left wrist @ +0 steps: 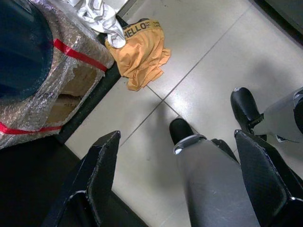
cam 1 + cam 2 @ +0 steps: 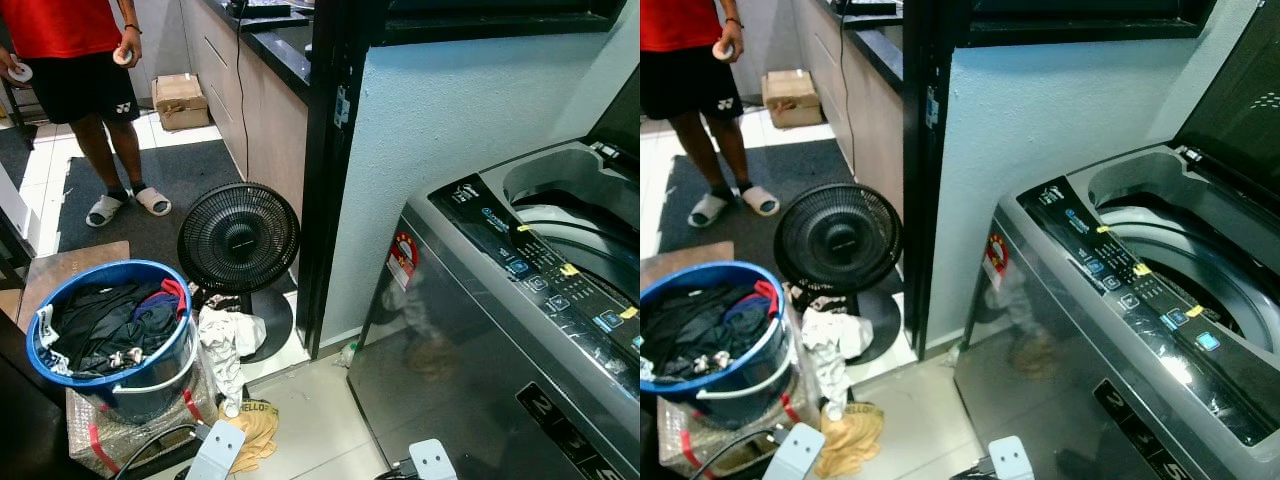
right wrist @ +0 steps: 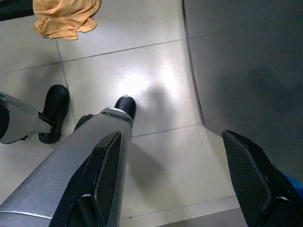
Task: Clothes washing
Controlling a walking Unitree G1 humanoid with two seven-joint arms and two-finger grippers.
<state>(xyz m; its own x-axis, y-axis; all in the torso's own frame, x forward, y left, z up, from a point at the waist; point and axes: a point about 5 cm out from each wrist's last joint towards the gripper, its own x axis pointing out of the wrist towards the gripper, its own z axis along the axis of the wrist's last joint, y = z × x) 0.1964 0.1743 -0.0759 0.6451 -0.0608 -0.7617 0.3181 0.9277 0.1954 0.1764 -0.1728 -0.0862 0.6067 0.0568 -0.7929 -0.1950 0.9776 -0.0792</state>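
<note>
A blue basket (image 2: pixel 150 375) heaped with dark clothes stands at my left on a bubble-wrapped box (image 2: pixel 120 430). The grey top-load washing machine (image 2: pixel 480 370) is at my right with its lid up and its drum (image 2: pixel 570 215) exposed. A white garment (image 2: pixel 225 345) hangs beside the basket, and an orange garment (image 1: pixel 142 52) lies on the floor tiles below it. My left gripper (image 1: pixel 177 137) hangs open and empty above the tiles. My right gripper (image 3: pixel 171 136) also hangs open and empty, close to the machine's front.
A black floor fan (image 2: pixel 238 238) stands by the black door post (image 2: pixel 330 170). Beyond it a person (image 2: pixel 90 60) in a red shirt stands on a dark mat, near a cardboard box (image 2: pixel 180 100) and a cabinet run. My own feet (image 1: pixel 182 130) are on the tiles.
</note>
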